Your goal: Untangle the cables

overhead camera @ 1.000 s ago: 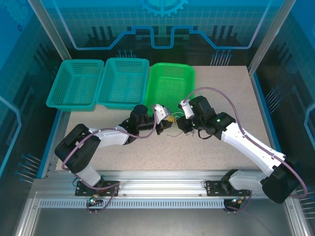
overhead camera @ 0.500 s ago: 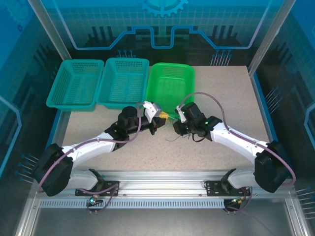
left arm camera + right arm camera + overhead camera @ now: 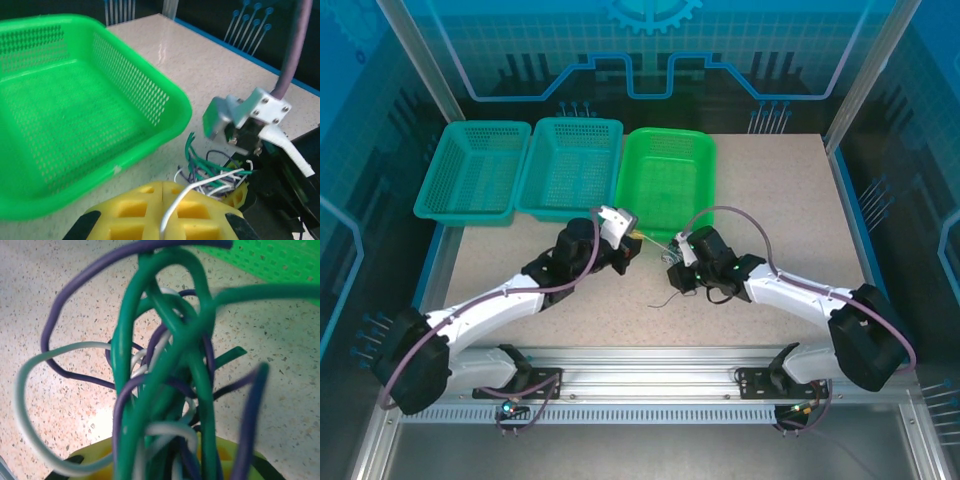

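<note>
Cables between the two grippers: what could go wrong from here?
1. The left gripper pinches just one white wire; pulling may cinch the tangle tighter rather than free it.
2. The right gripper holds green, purple and white loops together, so several could drag along.
3. The green basket rim sits close; loops might snag it.

A speckled beige tabletop [image 3: 770,200] is seen, with three baskets lined up along its far edge: a teal basket [image 3: 475,175] at the left, a second teal basket [image 3: 570,170] beside it, and a bright green basket [image 3: 665,180] touching that one. The left gripper [image 3: 632,240] and the right gripper [image 3: 675,268] are brought near each other just in front of the green basket. A small tangle of cables [image 3: 670,252] is held between them, and a thin dark strand [image 3: 660,298] is trailed down onto the tabletop.
</note>
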`<state>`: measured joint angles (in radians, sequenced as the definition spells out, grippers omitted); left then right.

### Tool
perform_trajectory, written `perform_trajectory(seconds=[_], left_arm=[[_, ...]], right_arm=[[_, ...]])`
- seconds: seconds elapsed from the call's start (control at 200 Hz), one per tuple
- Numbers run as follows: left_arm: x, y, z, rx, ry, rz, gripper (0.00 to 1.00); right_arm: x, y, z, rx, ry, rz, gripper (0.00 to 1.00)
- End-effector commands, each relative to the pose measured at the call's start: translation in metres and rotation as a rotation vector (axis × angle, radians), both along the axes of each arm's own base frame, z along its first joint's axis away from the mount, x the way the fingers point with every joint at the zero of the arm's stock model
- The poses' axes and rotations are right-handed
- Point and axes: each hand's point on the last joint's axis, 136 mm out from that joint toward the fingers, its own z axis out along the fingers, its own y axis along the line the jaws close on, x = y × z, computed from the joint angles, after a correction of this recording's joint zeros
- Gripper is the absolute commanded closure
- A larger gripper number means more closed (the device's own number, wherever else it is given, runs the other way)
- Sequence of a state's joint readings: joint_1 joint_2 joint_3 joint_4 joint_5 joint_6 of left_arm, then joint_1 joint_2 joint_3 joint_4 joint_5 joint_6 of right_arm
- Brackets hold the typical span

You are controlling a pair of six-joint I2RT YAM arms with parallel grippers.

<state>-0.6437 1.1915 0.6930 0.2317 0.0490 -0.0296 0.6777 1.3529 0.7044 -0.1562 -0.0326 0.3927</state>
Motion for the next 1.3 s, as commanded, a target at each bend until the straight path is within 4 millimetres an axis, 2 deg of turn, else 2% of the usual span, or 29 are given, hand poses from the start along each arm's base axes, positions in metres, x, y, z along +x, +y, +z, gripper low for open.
perform_trajectory(seconds=[0.0, 0.06, 0.1, 0.155, 0.21, 0.29, 0.36, 0.415, 0.485, 0.54, 0.575, 0.645, 0.715, 0.845, 0.925, 1.041, 1.106, 1.171, 1.221, 1.296], left_arm=[[0.028, 0.073, 0.072, -0.176, -0.104, 0.306, 1.00], [0.027, 0.103, 0.083, -0.226, -0.105, 0.380, 1.00], [0.024, 0.117, 0.087, -0.234, -0.109, 0.412, 1.00], [0.021, 0.125, 0.086, -0.213, -0.104, 0.434, 1.00], [0.019, 0.124, 0.081, -0.199, -0.089, 0.423, 1.00], [0.017, 0.109, 0.071, -0.229, -0.055, 0.345, 1.00], [0.013, 0.091, 0.065, -0.259, -0.034, 0.247, 1.00], [0.012, 0.083, 0.059, -0.257, -0.015, 0.210, 1.00], [0.010, 0.079, 0.053, -0.230, -0.003, 0.190, 1.00], [0.009, 0.078, 0.052, -0.214, 0.003, 0.180, 1.00], [0.008, 0.076, 0.051, -0.207, 0.008, 0.169, 1.00], [0.004, 0.069, 0.046, -0.192, 0.036, 0.131, 1.00], [0.000, 0.062, 0.031, -0.159, 0.087, 0.111, 1.00], [-0.016, 0.036, -0.014, -0.083, 0.208, 0.040, 1.00], [-0.029, 0.019, -0.037, -0.049, 0.261, -0.011, 1.00], [-0.046, 0.004, -0.070, -0.032, 0.366, -0.038, 1.00], [-0.054, 0.003, -0.091, -0.010, 0.432, -0.024, 1.00], [-0.060, 0.011, -0.110, 0.030, 0.483, 0.021, 1.00], [-0.061, 0.019, -0.119, 0.061, 0.502, 0.065, 1.00], [-0.060, 0.031, -0.121, 0.090, 0.493, 0.116, 1.00]], right_arm=[[-0.019, -0.044, -0.055, -0.128, 0.169, -0.169, 0.65], [-0.021, -0.046, -0.060, -0.124, 0.179, -0.184, 0.63], [-0.021, -0.046, -0.061, -0.117, 0.178, -0.188, 0.67], [-0.021, -0.045, -0.061, -0.107, 0.174, -0.187, 0.74], [-0.020, -0.042, -0.060, -0.094, 0.170, -0.172, 0.79], [-0.019, -0.034, -0.054, -0.066, 0.162, -0.145, 0.89], [-0.019, -0.026, -0.046, -0.042, 0.148, -0.109, 0.90], [-0.020, -0.020, -0.036, -0.029, 0.119, -0.079, 0.85], [-0.022, -0.013, -0.020, -0.001, 0.083, -0.045, 0.71], [-0.023, -0.007, -0.005, 0.033, 0.056, -0.014, 0.51], [-0.023, -0.004, 0.006, 0.054, 0.037, 0.001, 0.44], [-0.021, -0.002, 0.024, 0.084, -0.001, 0.008, 0.38], [-0.018, -0.006, 0.039, 0.092, -0.031, -0.014, 0.36], [-0.017, -0.011, 0.059, 0.112, -0.057, -0.023, 0.36], [-0.017, -0.016, 0.061, 0.092, -0.058, -0.039, 0.36], [-0.019, -0.017, 0.053, 0.089, -0.046, -0.041, 0.36], [-0.021, -0.016, 0.045, 0.088, -0.026, -0.037, 0.35], [-0.023, -0.015, 0.038, 0.087, -0.004, -0.040, 0.35], [-0.024, -0.012, 0.033, 0.084, 0.008, -0.040, 0.36], [-0.023, -0.003, 0.028, 0.090, 0.019, -0.037, 0.36]])
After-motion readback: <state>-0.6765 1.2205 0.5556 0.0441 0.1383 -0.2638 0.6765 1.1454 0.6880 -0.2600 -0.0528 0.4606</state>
